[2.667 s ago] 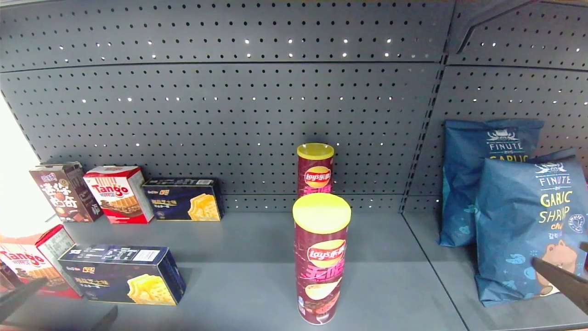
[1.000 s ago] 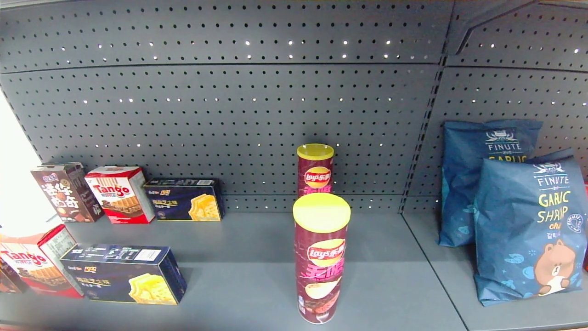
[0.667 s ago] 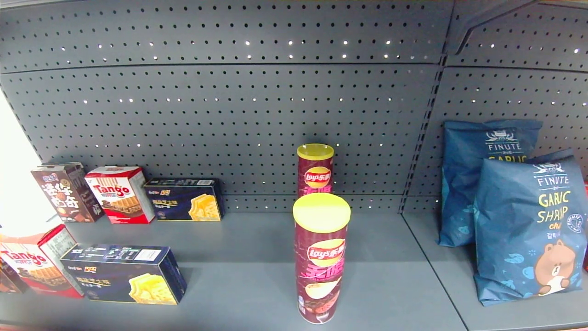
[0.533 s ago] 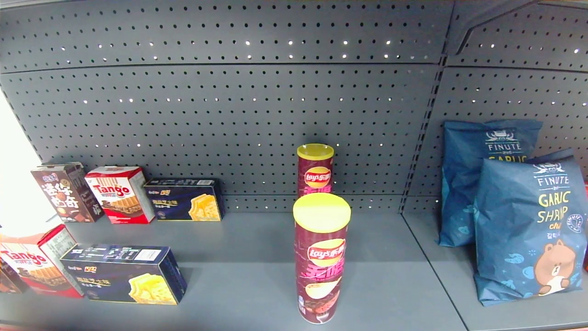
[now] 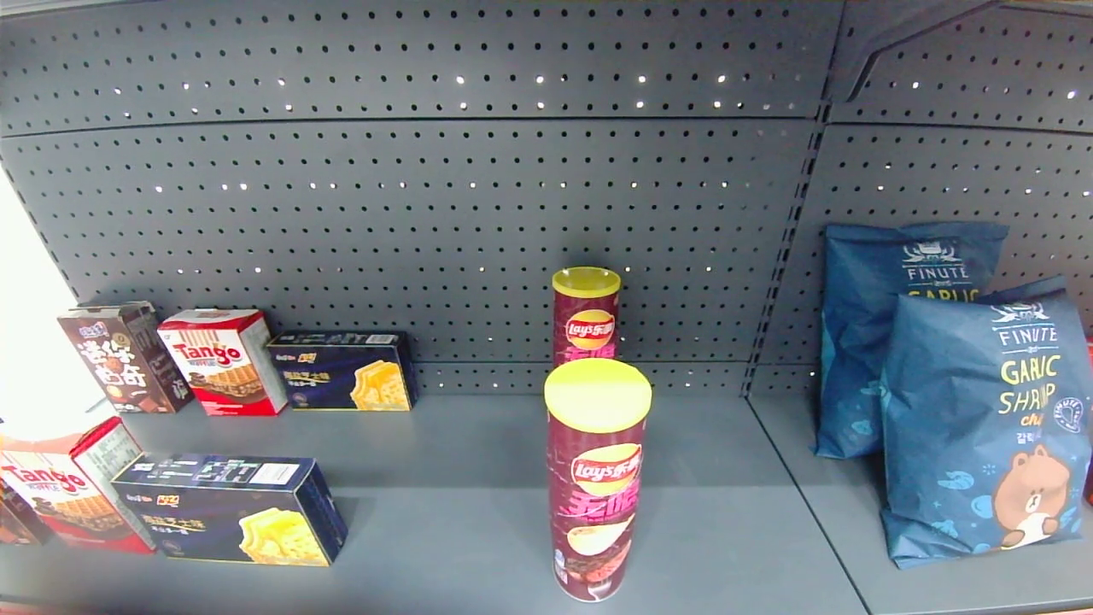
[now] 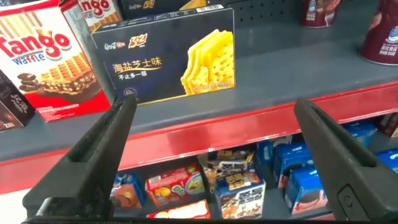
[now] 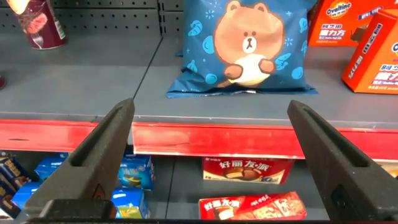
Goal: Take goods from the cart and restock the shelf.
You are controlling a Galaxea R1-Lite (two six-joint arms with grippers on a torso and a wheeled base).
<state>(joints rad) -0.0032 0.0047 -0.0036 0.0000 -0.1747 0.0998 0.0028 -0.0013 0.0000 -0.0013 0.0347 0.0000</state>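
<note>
Withdrawal noted: left gripper [image 6: 214, 102] and right gripper [image 7: 210, 104] had backed off the shelf [image 5: 461, 461], both spread empty; cart pick judged next.

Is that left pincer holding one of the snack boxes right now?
No, the left pincer is open wide with nothing between its tips, hanging in front of the shelf.

free: shelf [image 5: 452, 461] between cracker box [image 5: 230, 510] and chip can [image 5: 598, 478] | obstacle: snack bags [image 5: 982, 427]
</note>
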